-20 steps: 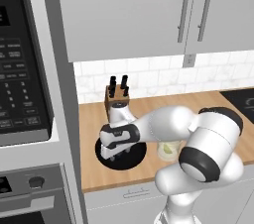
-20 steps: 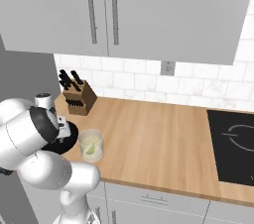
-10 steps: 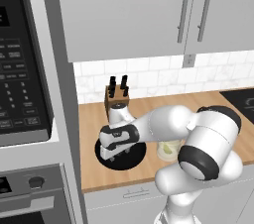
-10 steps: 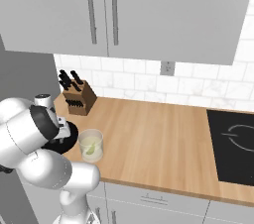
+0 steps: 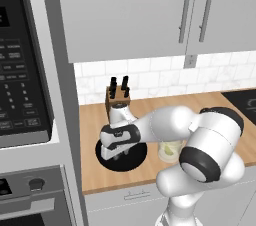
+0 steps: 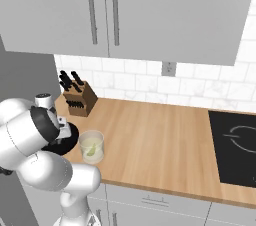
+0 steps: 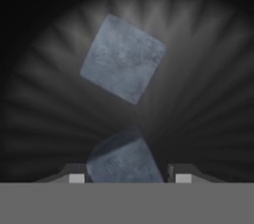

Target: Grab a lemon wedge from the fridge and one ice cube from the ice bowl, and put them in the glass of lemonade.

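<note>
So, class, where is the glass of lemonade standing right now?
The glass of lemonade stands on the wooden counter near its front edge, just right of the black ice bowl and in front of the knife block.

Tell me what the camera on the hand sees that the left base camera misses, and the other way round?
The hand view alone shows two greyish ice cubes: the nearer ice cube sits between the claw tips, the farther ice cube lies beyond it. The left base view alone shows the room: the glass of lemonade, knife block, wooden counter, oven stack and upper cabinets. Both share the black ice bowl, its ribbed inside close up in the hand view.
</note>
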Controlling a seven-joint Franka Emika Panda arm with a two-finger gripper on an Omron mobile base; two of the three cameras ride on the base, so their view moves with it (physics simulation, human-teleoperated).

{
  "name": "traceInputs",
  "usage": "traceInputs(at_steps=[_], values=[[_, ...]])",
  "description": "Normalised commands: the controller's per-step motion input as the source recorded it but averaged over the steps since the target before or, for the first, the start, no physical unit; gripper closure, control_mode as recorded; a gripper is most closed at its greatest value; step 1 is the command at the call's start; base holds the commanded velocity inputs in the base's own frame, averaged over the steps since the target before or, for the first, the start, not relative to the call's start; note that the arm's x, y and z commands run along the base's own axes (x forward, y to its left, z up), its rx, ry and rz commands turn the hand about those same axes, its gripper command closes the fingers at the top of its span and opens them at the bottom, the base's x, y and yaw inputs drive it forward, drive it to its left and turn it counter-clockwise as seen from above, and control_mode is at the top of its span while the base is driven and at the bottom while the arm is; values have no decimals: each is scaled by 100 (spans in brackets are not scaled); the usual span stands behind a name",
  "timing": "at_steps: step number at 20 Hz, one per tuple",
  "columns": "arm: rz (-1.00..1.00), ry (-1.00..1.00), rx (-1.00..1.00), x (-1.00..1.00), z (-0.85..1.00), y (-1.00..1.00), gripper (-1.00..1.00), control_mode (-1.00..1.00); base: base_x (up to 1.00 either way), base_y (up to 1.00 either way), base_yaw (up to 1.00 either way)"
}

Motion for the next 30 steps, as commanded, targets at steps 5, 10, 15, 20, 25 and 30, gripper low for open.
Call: traceInputs(at_steps=[5, 10, 15, 20, 25, 30], values=[[0, 1, 0, 0, 0, 0, 100, -100, 0, 0, 0], [0, 0, 0, 0, 0, 0, 100, -100, 0, 0, 0], [0, 0, -1, -10, 35, 0, 100, -100, 0, 0, 0], [0, 0, 0, -1, 15, -2, 100, -100, 0, 0, 0], [0, 0, 2, 0, 11, -17, 100, -100, 0, 0, 0], [0, 0, 1, 0, 4, -23, 100, -100, 0, 0, 0]])
